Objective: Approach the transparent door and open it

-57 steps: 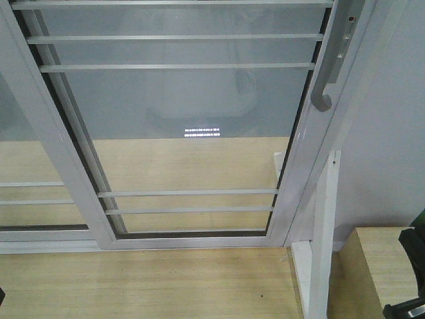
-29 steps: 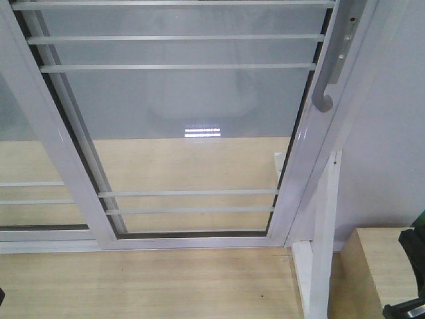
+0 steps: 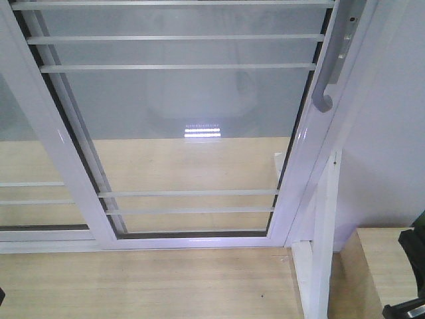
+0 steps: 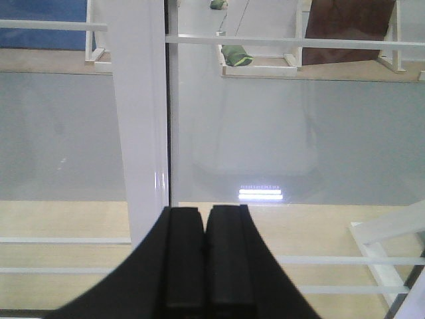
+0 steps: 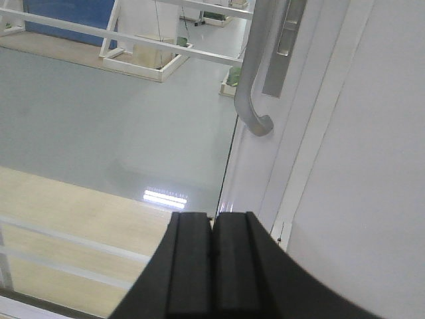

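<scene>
- Pale wood floor (image 3: 146, 286) underlies the doorway; the left gripper (image 4: 204, 219), fingers (image 4: 182, 252) together, faces a white stile (image 4: 139, 119).
- Centrally, the transparent door (image 3: 186, 106) looks shut, its handle (image 3: 324, 100) on the right edge.
- The right gripper (image 5: 214, 222), likewise closed, sits below the handle, apart; a shut grip could skid off its hook.

Nothing written, no label, brand or number, can be read in any view. On the glass of the transparent door (image 3: 179, 100), just toward 12 o'clock from the front view's centre, a bright dotted strip (image 3: 202, 131) shows only blurred rows of light.
</scene>
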Tool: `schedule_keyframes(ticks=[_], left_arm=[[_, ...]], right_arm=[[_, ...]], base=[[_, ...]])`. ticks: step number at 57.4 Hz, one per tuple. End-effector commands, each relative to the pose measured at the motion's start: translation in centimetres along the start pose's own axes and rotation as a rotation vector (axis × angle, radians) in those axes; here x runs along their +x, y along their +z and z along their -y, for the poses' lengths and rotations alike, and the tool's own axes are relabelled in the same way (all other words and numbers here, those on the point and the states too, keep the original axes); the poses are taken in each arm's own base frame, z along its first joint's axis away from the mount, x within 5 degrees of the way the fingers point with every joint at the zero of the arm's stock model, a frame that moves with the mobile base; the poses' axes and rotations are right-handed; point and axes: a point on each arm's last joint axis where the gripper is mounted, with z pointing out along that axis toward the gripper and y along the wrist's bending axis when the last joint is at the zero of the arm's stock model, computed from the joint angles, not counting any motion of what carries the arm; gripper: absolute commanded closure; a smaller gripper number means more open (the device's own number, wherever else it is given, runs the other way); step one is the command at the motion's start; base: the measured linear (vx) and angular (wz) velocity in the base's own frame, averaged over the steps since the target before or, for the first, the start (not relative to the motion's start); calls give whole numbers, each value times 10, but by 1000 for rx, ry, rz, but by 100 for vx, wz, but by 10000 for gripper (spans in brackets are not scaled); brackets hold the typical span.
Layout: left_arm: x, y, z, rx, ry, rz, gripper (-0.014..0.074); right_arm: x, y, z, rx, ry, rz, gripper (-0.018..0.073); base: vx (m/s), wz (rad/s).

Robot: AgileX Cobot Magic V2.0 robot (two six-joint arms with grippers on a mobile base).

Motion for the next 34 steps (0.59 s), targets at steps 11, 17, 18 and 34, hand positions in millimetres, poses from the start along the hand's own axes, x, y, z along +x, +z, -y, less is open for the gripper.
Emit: schedule_keyframes(ticks=[11,17,18,34], left_arm=[[-6,0,0,4,-22,112,603],[-11,-1,0,7,-52,166,603],[-12,-1,0,7,-56,174,603],[-16,-2,0,6,-64,219,603]], right_arm=[[-7,0,2,25,-25,87,564],[-10,-1,3,32,-19,122,564],[-11,-1,3,33,-15,129,564],[-15,-2,4,43,-16,174,564]], base=[[0,0],[0,0],[0,0],[0,0]])
